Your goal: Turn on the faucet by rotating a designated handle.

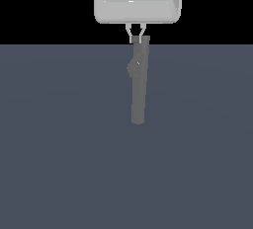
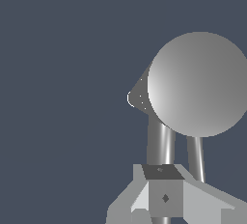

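A grey faucet (image 1: 138, 87) tube stands on a bare blue-grey floor (image 1: 59, 149). The gripper (image 1: 139, 39) hangs at its far end, fingers spread apart, holding nothing.

surface: flat matte slate-blue tabletop (image 1: 59, 164), plain, fills lower exterior view
backdrop: solid black band (image 1: 44, 6) above

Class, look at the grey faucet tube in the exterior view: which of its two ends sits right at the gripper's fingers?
The far end of the faucet, at the picture's top, where the gripper straddles it. The other, rounded end points towards the camera with nothing near it.
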{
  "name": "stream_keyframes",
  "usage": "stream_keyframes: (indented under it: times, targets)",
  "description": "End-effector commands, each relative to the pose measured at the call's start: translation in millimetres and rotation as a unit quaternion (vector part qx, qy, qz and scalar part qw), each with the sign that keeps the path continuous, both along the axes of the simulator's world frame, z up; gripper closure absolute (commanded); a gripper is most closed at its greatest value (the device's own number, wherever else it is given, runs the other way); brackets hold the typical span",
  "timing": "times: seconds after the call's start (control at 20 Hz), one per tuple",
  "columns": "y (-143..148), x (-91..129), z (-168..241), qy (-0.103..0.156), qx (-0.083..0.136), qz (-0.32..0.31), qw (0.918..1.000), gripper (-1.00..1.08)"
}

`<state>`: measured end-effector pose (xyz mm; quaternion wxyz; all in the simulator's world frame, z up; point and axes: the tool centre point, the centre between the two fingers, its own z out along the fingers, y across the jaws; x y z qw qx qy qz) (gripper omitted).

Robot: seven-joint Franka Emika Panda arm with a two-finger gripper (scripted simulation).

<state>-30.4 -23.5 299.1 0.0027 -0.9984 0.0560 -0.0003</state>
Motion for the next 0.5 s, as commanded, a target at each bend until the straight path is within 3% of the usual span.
stream_keyframes:
  times: [0.0, 0.3, 0.35, 0.45]
  targets:
    - [-31.5, 4.2, 0.8, -0.002, -0.002, -0.016, 0.9999, 1.08]
    - [-64.4, 7.6, 1.5, 0.0, -0.003, -0.023, 0.9997, 1.08]
    - [-24.0, 1.4, 0.2, 0.009, 0.003, 0.005, 0.9999, 1.08]
    - [-30.7, 7.5, 0.2, 0.008, 0.003, 0.002, 1.0, 1.08]
